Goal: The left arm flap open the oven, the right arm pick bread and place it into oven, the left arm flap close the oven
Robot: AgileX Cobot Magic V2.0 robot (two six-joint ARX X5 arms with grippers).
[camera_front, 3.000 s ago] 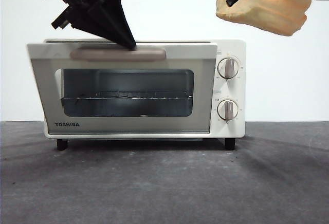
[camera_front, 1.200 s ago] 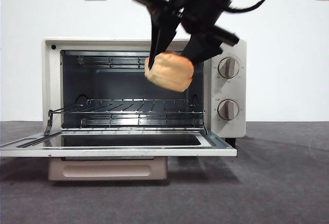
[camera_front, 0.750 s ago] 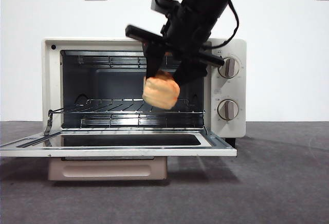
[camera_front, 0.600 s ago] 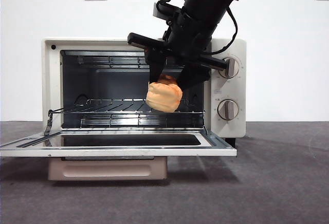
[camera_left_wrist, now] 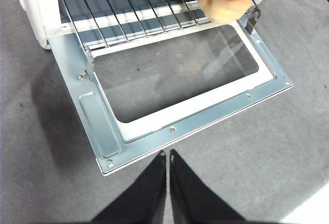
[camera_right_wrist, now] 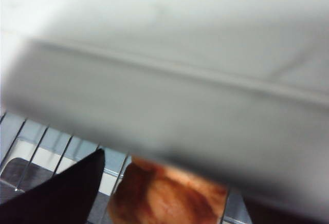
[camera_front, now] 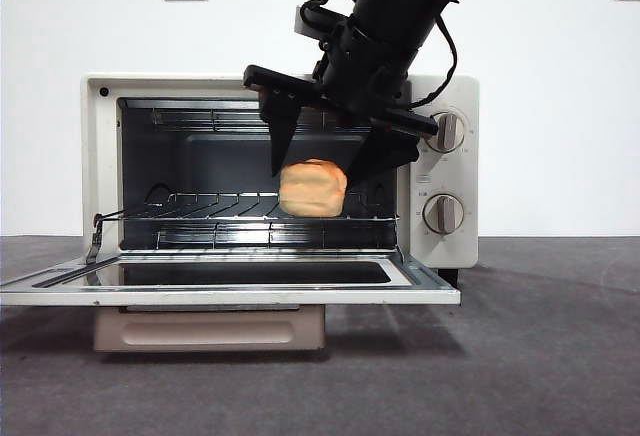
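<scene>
Golden-orange and lumpy, the small bread loaf (camera_front: 313, 188) sits on the wire rack (camera_front: 250, 206) inside the cream-white boxy Toshiba toaster oven (camera_front: 445, 171), whose glass-windowed door (camera_front: 230, 286) lies folded flat toward the camera. The right gripper (camera_front: 340, 161) hangs at the oven's mouth with its two black jaws spread wide on either side of the loaf, which lies just below and between them; no contact between jaws and crust can be made out, so the bread appears released onto the rack. Judged from this, the coming move turns on a clean retreat: the loaf lies directly under the parted jaws, so the right arm would need to draw back out of the opening without grazing it. The loaf's long axis seems to run into the oven, since the front view shows only a rounded end. The left gripper (camera_left_wrist: 168, 157), jaws pressed together and holding nothing, waits above the table out in front of the door's free edge, the nearer arm for the closing flap. The left wrist view shows the door's metal inner frame and the loaf (camera_left_wrist: 223, 2) near the rack's front edge; the right wrist view, largely blurred by the oven's pale top, shows a jaw on each side of the browned crust (camera_right_wrist: 164, 196).
</scene>
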